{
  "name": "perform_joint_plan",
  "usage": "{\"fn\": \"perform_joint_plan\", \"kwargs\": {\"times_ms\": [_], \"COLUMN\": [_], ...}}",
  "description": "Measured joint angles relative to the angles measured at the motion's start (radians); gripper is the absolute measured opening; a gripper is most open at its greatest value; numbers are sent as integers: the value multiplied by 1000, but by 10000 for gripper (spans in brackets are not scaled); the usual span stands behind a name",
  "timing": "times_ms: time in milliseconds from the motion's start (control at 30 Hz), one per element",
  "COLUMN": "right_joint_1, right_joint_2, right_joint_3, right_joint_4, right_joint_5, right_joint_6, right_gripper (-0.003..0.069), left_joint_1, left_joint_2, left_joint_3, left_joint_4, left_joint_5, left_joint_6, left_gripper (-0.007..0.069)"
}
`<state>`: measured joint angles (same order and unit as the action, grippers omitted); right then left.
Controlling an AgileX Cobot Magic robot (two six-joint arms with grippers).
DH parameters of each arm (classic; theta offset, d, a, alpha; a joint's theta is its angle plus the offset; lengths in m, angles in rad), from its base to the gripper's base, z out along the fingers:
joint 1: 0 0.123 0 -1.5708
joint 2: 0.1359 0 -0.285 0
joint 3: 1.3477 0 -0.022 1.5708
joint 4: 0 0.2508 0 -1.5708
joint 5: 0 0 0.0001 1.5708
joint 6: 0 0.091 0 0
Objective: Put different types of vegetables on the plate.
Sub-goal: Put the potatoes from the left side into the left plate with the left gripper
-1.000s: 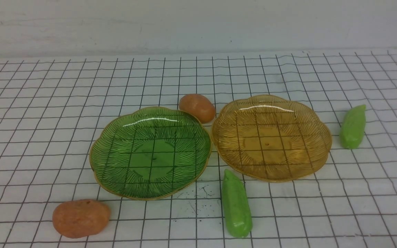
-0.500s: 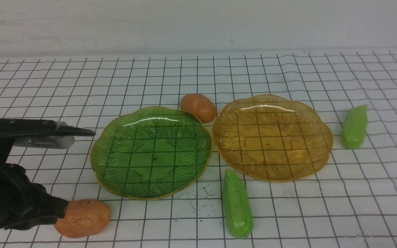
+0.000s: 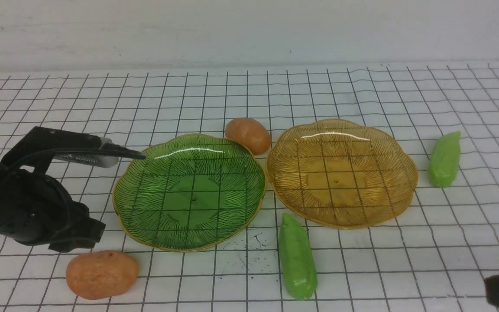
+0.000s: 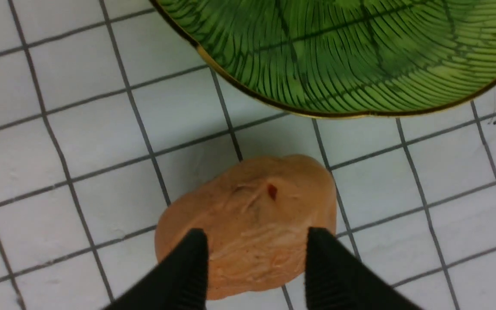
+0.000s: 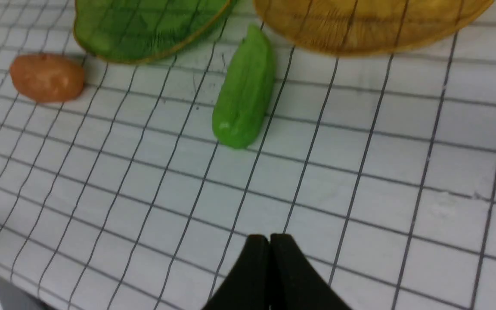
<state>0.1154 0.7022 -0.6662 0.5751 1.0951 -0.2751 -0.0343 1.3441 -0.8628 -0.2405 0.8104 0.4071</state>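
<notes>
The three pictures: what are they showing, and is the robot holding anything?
A robot with two arms took these, using three cameras. One looks forward from between its arms; the others ride on its wrists. On the white table with black grid lines lie a green plate and an amber plate, two brown toy potatoes and two green pods. The left fingers are apart above the near potato. The right fingers are shut. Neither holds anything, and no vegetable is on a plate.
</notes>
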Motion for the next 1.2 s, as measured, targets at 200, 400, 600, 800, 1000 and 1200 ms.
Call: {"fn": "perform_joint_plan", "kwargs": {"times_ms": [200,400,600,800,1000,1200], "right_joint_1": [0,0,0,0,0,0], "right_joint_2": [24,24,24,24,24,24], "right_joint_3": [52,60,59,59,59,59], "right_joint_4": [134,193,192,193,195,195], "right_joint_5": [-43,-70,-74,-74,-74,-74], "right_joint_6": [-113,-168,-175,-178,-178,-178], "right_gripper": [-15,-15,-15,-15,-15,-15], "left_joint_1": [0,0,-21,-71,-82,-82], "left_joint_2": [37,125,214,245,281,275], "left_joint_3": [0,0,-1,-19,-37,-41], "left_joint_4": [-3,-7,-14,4,30,46], "left_joint_5": [-13,-29,-47,-59,-57,-40], "left_joint_6": [138,206,265,337,326,250], "left_gripper": [619,682,682,682,659,596]}}
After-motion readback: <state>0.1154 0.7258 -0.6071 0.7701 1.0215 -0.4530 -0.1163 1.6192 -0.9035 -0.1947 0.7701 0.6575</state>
